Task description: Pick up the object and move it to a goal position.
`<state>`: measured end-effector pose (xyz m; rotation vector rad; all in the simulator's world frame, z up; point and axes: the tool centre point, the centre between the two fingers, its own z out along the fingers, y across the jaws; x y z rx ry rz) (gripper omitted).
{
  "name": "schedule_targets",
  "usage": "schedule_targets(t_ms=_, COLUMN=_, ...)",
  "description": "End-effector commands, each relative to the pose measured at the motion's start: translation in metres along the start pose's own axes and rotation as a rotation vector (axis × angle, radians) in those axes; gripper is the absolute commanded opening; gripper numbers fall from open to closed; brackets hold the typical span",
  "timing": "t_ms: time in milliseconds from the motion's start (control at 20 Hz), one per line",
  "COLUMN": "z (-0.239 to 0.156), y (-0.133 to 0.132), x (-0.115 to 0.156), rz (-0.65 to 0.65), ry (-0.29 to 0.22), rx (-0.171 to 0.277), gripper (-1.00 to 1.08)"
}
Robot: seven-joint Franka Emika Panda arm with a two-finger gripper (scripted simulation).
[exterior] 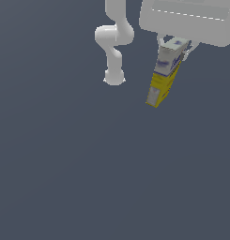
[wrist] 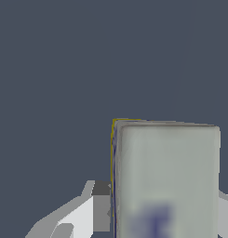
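Carton: small rectangular carton point(exterior: 164, 75), yellow lower part, white-grey top with blue-purple print; hangs tilted under the gripper point(exterior: 175, 47) near the top of the exterior view, yellow end lowest and slanted toward the exterior view's left.
Carton in wrist view: white-grey face point(wrist: 166, 176) fills the near part of the frame, thin yellow edge showing along one side, blurred purple print low on it.
Fingers: one finger point(wrist: 99, 207) pressed against the carton's side, a sliver of the other at the far edge of the frame; they look closed onto the white-grey top end, held no wider than the carton.
Height: looks lifted off the floor, though no shadow or contact shows, so this is a judgement.
Risk 1: grip sits only at the top end and the long yellow body hangs free; a fast swing could pivot it between the pads.
Risk 2: the tilt suggests it is not square in the jaws; further slip could drop it before the goal.
Risk 3: no goal marker shows in either view, so placement cannot be checked from here.
Arm: white links point(exterior: 114, 42) stand beside the carton, toward the exterior view's left, near but apart.
Surface: flat dark blue-grey floor point(exterior: 88, 178), uniform, no texture.
Room: nothing else visible; no walls, no other objects, ample free space around the carton.
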<state>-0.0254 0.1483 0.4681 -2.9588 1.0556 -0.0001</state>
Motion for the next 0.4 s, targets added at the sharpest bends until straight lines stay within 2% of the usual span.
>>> schedule_targets(t_ms=0, z=-0.0043, y=-0.0028, x=-0.0008, rz=0.001, ry=0.000, rx=0.000, gripper=-1.00)
schedule_targets(t_ms=350, z=-0.0058, y=-0.0041, x=-0.0005, rz=0.001, ry=0.000, rx=0.000, gripper=-1.00)
